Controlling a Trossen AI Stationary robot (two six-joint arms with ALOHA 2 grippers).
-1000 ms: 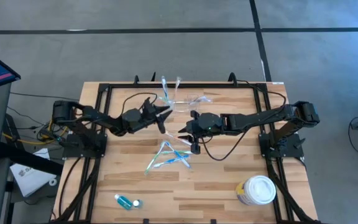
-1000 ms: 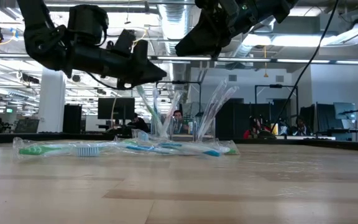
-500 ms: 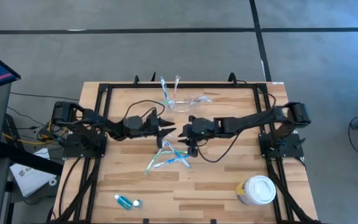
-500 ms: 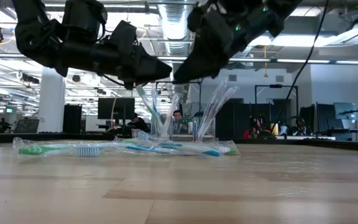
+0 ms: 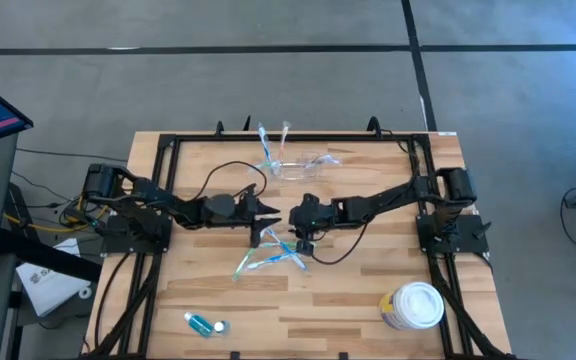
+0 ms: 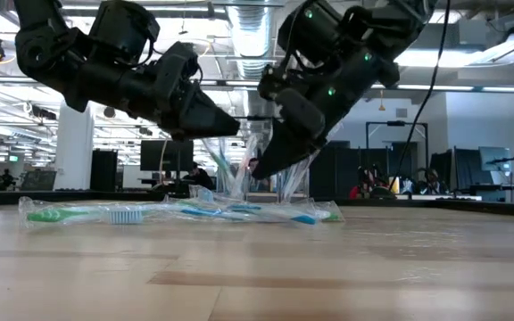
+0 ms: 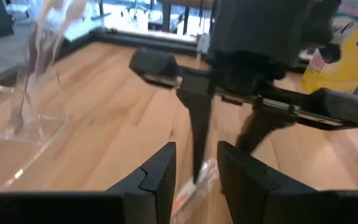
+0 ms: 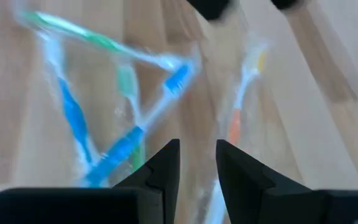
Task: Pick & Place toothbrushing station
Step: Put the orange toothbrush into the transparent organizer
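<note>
Toothbrushes [image 5: 268,252] lie in a pile on the wooden surface [image 5: 348,290]. Left tool [image 5: 265,210] and right tool [image 5: 295,232] hang just above them, fingers a little apart, holding nothing. Toothbrushing station [image 5: 303,163] sits near the far edge.

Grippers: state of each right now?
Left gripper: fingers slightly apart, holding nothing, above the toothbrushes.
Right gripper: fingers slightly apart, holding nothing, over the same toothbrushes.
</note>
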